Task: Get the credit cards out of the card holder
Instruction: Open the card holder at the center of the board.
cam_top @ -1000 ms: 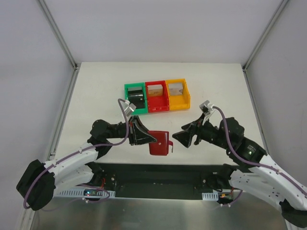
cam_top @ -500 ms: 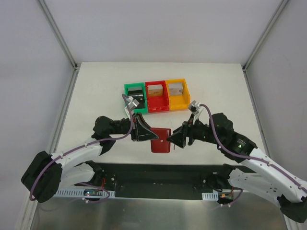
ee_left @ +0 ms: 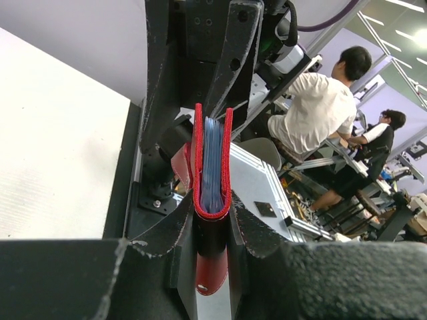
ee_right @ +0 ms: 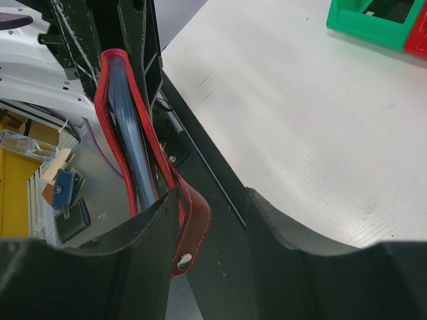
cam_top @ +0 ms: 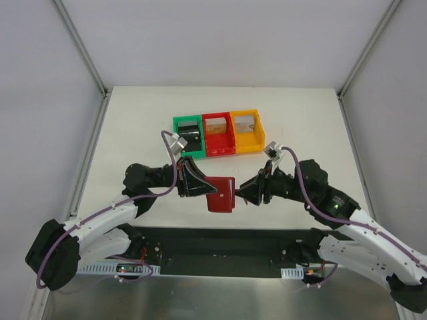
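Observation:
The card holder (cam_top: 221, 193), a dark-red folded wallet, hangs above the table's near edge with my left gripper (cam_top: 199, 188) shut on its left side. In the left wrist view the card holder (ee_left: 212, 143) stands edge-on between the pads, grey-blue layers packed inside its red rim. I cannot tell the credit cards from the lining there. My right gripper (cam_top: 244, 193) is at the wallet's right edge. In the right wrist view its jaws (ee_right: 210, 200) stand apart, and the red tab strap (ee_right: 191, 230) hangs between them against the left finger (ee_right: 143, 233).
Three small bins stand in a row at mid-table: green (cam_top: 180, 124), red (cam_top: 217, 117), yellow (cam_top: 257, 127). A black block (cam_top: 191, 133) lies in the green one. A black base plate (cam_top: 220, 240) runs below the wallet.
My right gripper has moved left up to the wallet's right edge and its jaws have narrowed around the strap. The left gripper kept its hold, shifting only slightly.

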Robot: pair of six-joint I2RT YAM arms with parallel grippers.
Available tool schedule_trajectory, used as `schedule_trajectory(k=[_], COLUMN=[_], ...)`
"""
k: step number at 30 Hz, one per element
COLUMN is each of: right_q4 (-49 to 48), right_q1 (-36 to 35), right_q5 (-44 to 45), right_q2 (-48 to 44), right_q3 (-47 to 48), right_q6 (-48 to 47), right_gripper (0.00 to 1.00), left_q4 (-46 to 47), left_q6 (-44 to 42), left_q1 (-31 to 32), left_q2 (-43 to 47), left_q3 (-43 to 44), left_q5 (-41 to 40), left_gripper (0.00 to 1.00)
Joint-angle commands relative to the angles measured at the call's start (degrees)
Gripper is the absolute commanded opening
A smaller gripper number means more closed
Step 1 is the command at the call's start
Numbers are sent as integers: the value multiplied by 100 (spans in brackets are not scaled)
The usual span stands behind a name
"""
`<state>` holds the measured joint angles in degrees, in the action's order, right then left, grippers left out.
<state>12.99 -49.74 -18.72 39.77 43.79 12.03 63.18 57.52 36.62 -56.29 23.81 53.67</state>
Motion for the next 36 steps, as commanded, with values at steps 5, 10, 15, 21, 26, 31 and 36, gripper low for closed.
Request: schedule_trajectory(k=[5,10,15,21,26,31,36], right_q4=[-368,-43,80,-200,-385,-464,-737], right_q1=[25,157,184,184,192,192,184], right_q5=[-290,-53,-105,-281,-404,-492,-659], right_q2=[57,-197,-268,-57,101,215,312], right_q3=[42,191,332,288,297,253,209], right_q6=[106,36,36,202,273,282,414], right_gripper=[34,72,74,69,66,55,54], left_q4=[564,-40,-271,-95,-52,89,194], left_q6=[137,-170,-276,-109,-65,49,119], left_q1=[-59,-67,-67,-67,-67,-67,-67], left_q2=[66,188,338,242,250,268,224], left_q3=[264,264,211,273,238,238,220], left_q5=[56,-40,-340,-252,-252,-217,-217], left_gripper=[0,0,0,0,0,0,0])
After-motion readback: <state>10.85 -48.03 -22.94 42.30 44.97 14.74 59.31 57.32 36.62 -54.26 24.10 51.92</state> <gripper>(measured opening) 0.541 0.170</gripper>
